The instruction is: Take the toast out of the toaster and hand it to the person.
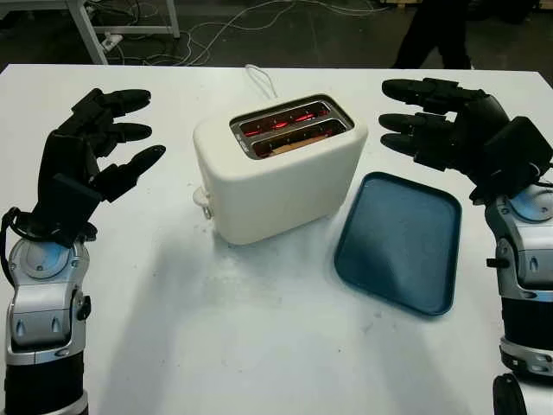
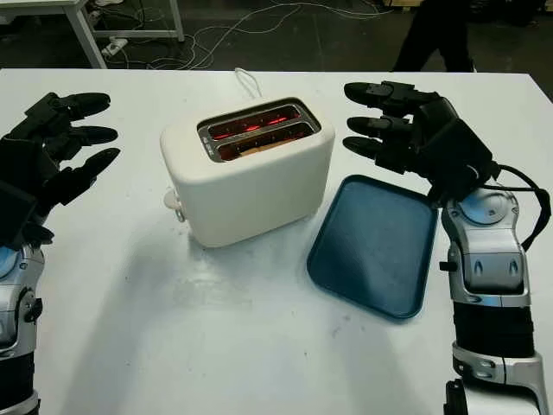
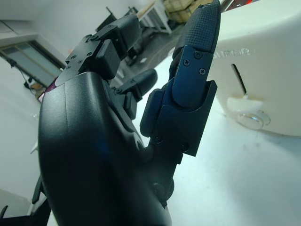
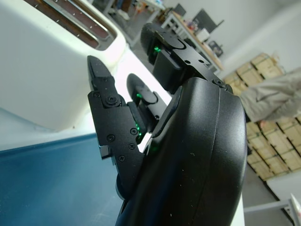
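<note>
Cream toaster [image 1: 281,169] stands mid-table, both slots glowing red; toast [image 1: 289,143] sits low in the near slot. Left hand [image 1: 91,151] is raised left of the toaster, open, holding nothing. Right hand [image 1: 441,121] is raised right of it, above the blue tray [image 1: 399,242], open, holding nothing. Person's dark legs [image 1: 436,30] at the far edge

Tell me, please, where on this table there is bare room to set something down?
The widest free patch is the near table, in front of the toaster and tray, between the forearms. The strip beside the open left hand is free too. It is tight between toaster and open right hand.
</note>
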